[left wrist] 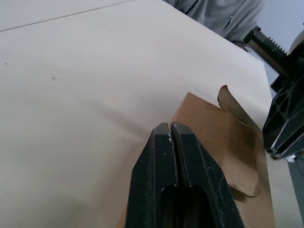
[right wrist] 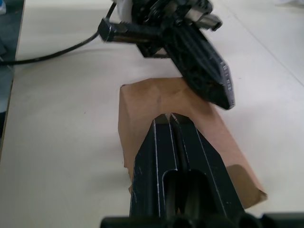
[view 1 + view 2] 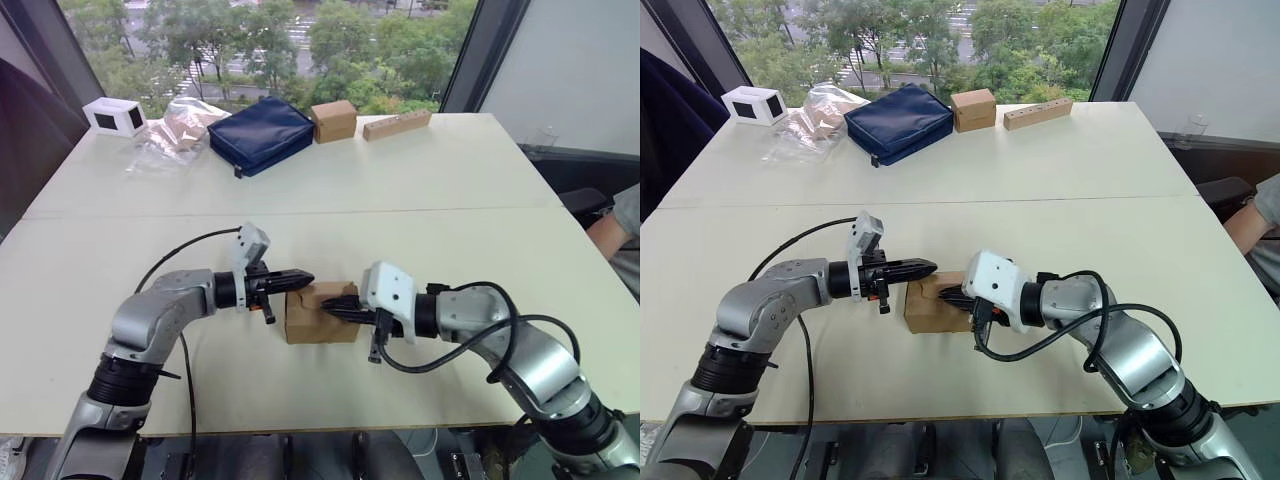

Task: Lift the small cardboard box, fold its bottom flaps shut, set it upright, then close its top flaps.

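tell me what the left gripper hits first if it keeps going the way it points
Probably the right gripper: the left gripper, fingers shut, points across the top of the box toward it. Depth is unclear; it may graze the top flaps first.

Your left arm reaches in from the left, elbow bent, forearm level. Your left gripper (image 3: 300,279) has its two black fingers pressed flat together, pointing right. Your right arm bends in from the right, forearm level. Your right gripper (image 3: 330,309) points left, fingers likewise pressed together.
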Controlling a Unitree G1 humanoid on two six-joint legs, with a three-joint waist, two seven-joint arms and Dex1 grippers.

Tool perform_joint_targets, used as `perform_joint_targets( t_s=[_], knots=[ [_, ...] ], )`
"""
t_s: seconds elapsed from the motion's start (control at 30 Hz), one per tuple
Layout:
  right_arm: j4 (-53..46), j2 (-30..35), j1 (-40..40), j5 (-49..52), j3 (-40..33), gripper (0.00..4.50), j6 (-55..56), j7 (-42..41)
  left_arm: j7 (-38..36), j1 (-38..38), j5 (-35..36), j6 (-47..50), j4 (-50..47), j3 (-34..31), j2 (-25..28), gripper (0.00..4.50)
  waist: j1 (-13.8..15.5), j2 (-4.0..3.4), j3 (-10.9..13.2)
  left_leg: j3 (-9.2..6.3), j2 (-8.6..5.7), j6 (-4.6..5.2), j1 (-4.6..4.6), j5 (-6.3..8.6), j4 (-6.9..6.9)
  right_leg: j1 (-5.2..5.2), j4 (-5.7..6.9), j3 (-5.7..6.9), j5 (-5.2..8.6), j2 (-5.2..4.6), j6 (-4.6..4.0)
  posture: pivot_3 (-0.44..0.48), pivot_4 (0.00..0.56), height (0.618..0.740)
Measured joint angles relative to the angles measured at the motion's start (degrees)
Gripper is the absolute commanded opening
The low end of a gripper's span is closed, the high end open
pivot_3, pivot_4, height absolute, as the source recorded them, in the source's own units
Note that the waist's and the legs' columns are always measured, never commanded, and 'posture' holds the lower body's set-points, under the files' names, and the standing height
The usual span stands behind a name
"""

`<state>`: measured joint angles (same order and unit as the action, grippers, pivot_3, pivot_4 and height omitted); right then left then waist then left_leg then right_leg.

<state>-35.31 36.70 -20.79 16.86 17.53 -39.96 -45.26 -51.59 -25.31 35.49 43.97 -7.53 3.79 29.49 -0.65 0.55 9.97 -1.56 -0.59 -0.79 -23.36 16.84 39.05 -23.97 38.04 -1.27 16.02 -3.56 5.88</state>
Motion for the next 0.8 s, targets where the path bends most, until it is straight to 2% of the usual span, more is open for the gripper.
perform_joint_targets(
  t_s=[0.6,0.8],
  knots=[
    [3.0,0.3,-1.5,-5.9,3.3,0.0,4.3,-0.1,1.1,0.1,0.2,0.7,0.0,-0.2,-0.9,0.03,0.0,0.01,0.0,0.0,0.0,0.0,0.01,0.0,0.0,0.01,0.0,0.0,0.0,0.0,0.0,0.0,0.15,0.74],
    [2.6,-0.1,-1.4,-3.4,2.1,0.0,3.2,-1.4,1.1,0.1,0.3,0.7,0.0,-0.2,-0.9,0.03,0.0,0.01,0.0,0.0,0.0,0.0,0.01,0.0,0.0,0.01,0.0,0.0,0.0,0.0,0.0,0.0,0.15,0.74]
  ],
)
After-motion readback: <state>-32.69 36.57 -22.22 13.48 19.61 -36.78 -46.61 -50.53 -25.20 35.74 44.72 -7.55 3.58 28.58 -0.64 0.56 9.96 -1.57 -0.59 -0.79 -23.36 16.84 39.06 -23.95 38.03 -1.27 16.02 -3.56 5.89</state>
